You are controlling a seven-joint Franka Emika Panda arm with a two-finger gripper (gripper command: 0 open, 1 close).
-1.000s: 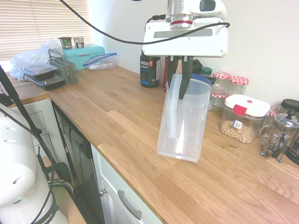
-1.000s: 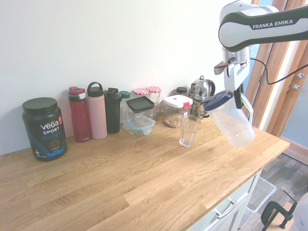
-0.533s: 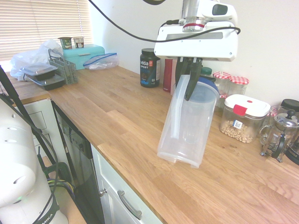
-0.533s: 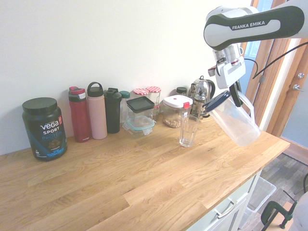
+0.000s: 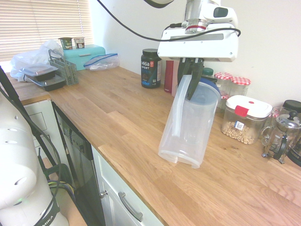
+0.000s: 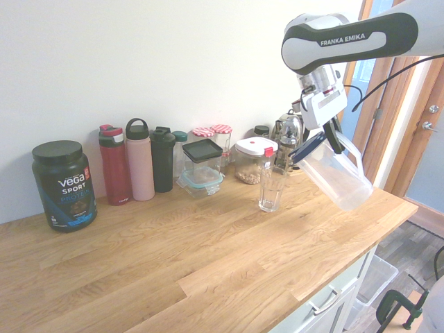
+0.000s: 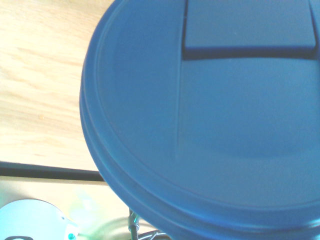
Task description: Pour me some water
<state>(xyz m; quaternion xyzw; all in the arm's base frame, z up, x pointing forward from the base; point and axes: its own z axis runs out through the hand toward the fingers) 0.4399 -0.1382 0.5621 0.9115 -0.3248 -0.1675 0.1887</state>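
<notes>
You've got the gripper (image 6: 331, 135) clamped on the pitcher's (image 6: 333, 172) handle, held above the counter's (image 6: 208, 263) front edge, long axis tilted, blue lid (image 6: 309, 147) pointing toward the glass (image 6: 271, 188).

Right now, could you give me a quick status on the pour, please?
Gripper shut on pitcher handle. Pitcher tilted, held off the counter, lid toward the glass. No pour visible. Path clear.

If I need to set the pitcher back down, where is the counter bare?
Bare wood runs along the counter's front edge, from the protein tub to in front of the glass. The back wall is crowded: bottles, jars, the lidded container and kettle. The gripper holds the pitcher, tilted, beside the glass.
</notes>
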